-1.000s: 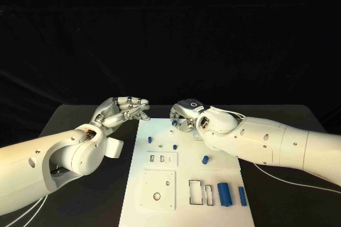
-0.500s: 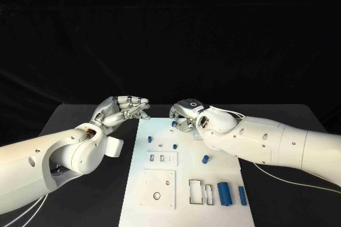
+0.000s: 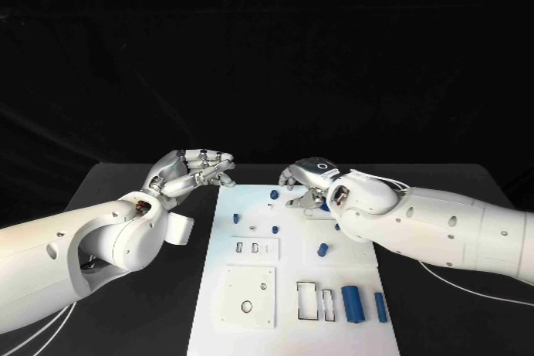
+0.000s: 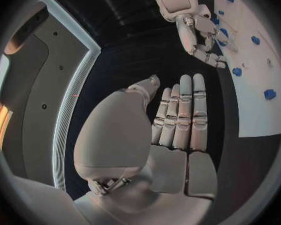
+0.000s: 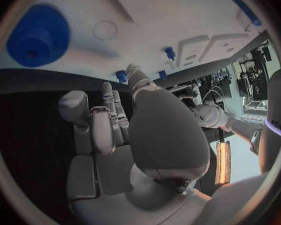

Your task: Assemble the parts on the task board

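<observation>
White board, head view: task board [image 3: 292, 294] lies mid-desk [image 3: 123, 186]; blue parts scattered on it, two long ones [image 3: 353, 303] near the front right, small pegs [image 3: 236, 217] further back.
Right robot hand, head view: right robot hand [image 3: 309, 188] hangs over the board's far end, fingers bent down beside a small blue part [image 3: 274, 194]; whether it touches that part I cannot tell.
Left robot hand, head view: left robot hand [image 3: 196, 173] sits off the board's far left corner, fingers curled together, nothing seen in them.
Left wrist view: left robot hand [image 4: 178, 116] fingers lie straight and side by side, no part among them.
Right wrist view: right robot hand [image 5: 112, 122] fingers folded, empty; blue gear-like part [image 5: 38, 35] on the board beyond.
Doing it well: judged, pinch one part squarely, keep it upright, line it over its recess before pressing.
</observation>
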Robot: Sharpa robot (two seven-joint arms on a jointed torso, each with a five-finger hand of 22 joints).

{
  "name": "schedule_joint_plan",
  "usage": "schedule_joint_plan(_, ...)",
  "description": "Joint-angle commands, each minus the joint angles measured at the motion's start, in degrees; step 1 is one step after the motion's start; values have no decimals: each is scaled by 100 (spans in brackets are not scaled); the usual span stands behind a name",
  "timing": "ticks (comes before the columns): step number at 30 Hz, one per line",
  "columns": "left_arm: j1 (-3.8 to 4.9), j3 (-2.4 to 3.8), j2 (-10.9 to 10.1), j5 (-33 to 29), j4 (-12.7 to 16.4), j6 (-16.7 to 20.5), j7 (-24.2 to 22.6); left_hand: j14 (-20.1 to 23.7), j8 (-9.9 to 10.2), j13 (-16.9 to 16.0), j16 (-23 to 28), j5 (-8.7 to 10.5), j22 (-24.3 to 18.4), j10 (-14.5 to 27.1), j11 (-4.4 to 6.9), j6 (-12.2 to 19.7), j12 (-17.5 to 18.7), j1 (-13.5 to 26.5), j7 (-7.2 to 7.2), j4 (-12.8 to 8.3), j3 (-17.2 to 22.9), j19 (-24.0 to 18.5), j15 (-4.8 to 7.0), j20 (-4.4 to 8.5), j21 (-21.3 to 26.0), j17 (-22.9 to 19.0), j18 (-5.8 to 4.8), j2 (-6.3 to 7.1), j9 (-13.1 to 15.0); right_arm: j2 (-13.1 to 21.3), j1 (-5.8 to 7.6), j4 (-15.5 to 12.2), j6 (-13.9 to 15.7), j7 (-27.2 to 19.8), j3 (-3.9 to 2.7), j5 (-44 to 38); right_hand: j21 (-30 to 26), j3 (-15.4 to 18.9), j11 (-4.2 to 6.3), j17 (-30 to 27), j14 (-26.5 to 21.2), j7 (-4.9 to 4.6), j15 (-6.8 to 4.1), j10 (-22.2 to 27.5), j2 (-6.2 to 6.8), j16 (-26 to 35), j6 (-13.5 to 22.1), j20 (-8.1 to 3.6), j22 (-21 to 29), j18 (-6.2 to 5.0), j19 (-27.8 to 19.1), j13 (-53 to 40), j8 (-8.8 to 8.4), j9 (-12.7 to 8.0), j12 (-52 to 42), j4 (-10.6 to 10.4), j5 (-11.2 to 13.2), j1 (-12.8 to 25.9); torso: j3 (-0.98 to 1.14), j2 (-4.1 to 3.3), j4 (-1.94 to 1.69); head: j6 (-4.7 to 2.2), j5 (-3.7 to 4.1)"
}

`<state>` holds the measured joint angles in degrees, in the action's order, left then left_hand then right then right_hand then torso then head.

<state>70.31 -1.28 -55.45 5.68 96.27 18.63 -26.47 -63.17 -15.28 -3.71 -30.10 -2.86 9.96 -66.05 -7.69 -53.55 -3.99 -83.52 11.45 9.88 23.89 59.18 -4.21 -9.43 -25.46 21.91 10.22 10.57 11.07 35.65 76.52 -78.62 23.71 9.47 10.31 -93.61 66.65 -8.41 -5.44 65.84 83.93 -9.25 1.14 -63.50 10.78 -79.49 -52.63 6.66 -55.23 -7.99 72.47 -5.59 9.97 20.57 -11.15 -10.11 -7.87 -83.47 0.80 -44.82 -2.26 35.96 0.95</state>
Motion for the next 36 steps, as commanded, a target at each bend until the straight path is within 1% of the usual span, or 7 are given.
schedule_joint_plan(1,8,5,17,-29,-13,-130,-22,34,36,-4,-22,-4,5,20,-29,26,36,55,32,-1,43,17,7,-9,-23,7,12,1,-10,313,27,-312,218,223,-14,160,118,-18,8,104,189,-41,-39,-314,43,-74,-182,5,-181,121,102,-36,66,13,-80,-206,-132,126,-3,21,22,-35,15)
schedule_joint_plan(8,6,4,49,-30,-76,-162,-20,41,36,-5,-28,-5,7,20,-27,23,34,42,29,-12,51,16,8,-8,-27,14,12,-1,-9,1165,91,-887,424,284,-33,1093,297,-263,155,299,227,78,-157,-906,202,-210,-313,-91,-468,162,227,-134,64,-20,-99,-565,-266,-10,12,70,61,-19,35)
schedule_joint_plan(15,4,1,88,-31,-142,-205,-10,41,36,-5,-28,-5,7,20,-27,23,34,42,29,-12,51,16,8,-8,-27,14,12,-1,-9,1561,113,-978,-33,384,-41,1708,332,-125,355,312,225,196,-307,-1559,441,-237,-213,-229,-569,176,242,-825,91,5,-820,-620,-642,117,35,109,75,7,23)
schedule_joint_plan(16,3,0,93,-31,-149,-209,-9,41,36,-5,-28,-5,7,20,-27,23,34,42,29,-12,51,16,8,-8,-27,14,12,-1,-9,1573,114,-965,-106,403,-41,1724,416,193,353,446,261,245,-342,-1390,409,-309,-139,-267,-719,203,307,-1631,172,59,-1635,-625,-731,159,39,113,76,7,23)
schedule_joint_plan(17,3,-1,104,-31,-162,-215,-8,50,35,-6,-35,-5,8,18,-26,19,31,32,26,-22,58,14,9,-7,-32,22,13,-2,-8,1581,115,-934,-225,434,-41,1767,486,455,358,621,293,224,-326,-1371,292,-397,-35,-243,-855,238,364,-3779,288,122,-3684,-612,-724,161,46,123,78,8,23)
schedule_joint_plan(19,2,-3,116,-31,-175,-223,-5,50,35,-6,-35,-5,8,18,-26,19,31,32,26,-22,58,14,9,-7,-32,22,13,-2,-8,1571,116,-885,-352,468,-41,1839,602,700,286,940,347,210,-272,-1487,186,-546,98,-230,-1061,256,459,-5666,435,181,-5439,-649,-725,178,51,131,70,12,26)
schedule_joint_plan(36,0,-8,127,-31,-185,-251,26,57,36,-7,-41,-5,9,17,-25,16,30,30,25,-27,63,12,9,-7,-36,29,12,-3,-7,1157,52,-397,-578,464,-35,2014,1074,747,206,2034,535,112,-183,-2392,1,-952,275,-130,-1774,390,800,-8030,727,222,-7545,-646,-887,193,37,104,57,-12,32)
